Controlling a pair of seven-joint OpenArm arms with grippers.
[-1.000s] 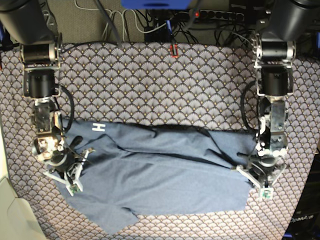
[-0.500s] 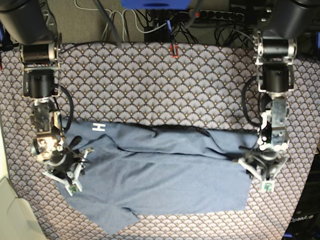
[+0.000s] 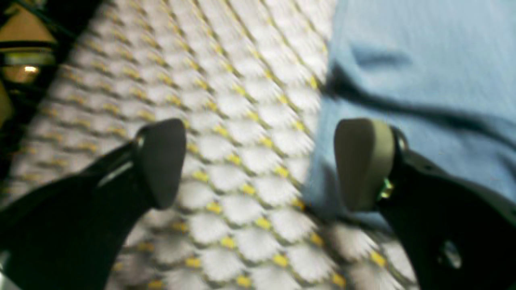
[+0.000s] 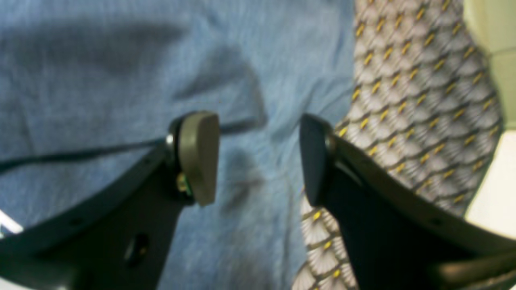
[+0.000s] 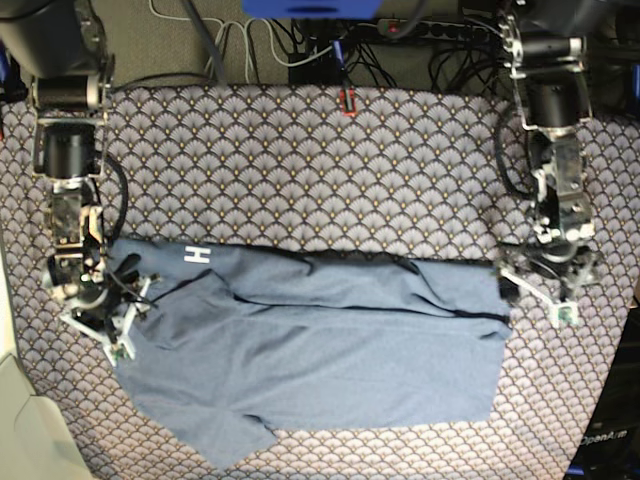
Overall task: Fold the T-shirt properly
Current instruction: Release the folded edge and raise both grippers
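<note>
- Left gripper (image 3: 260,165): jaws spread wide, nothing between them, straddling the T-shirt (image 5: 320,350) edge; cloth at 3 o'clock, tablecloth (image 3: 225,121) at 9.
- Right gripper (image 4: 258,157): jaws parted, empty, over the shirt's other edge.
- T-shirt lies folded across the tablecloth's lower half, one sleeve at 7 o'clock.

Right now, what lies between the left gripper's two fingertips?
In the left wrist view, the left gripper stands open over bare scallop-patterned tablecloth; the T-shirt edge lies just under one fingertip.
</note>
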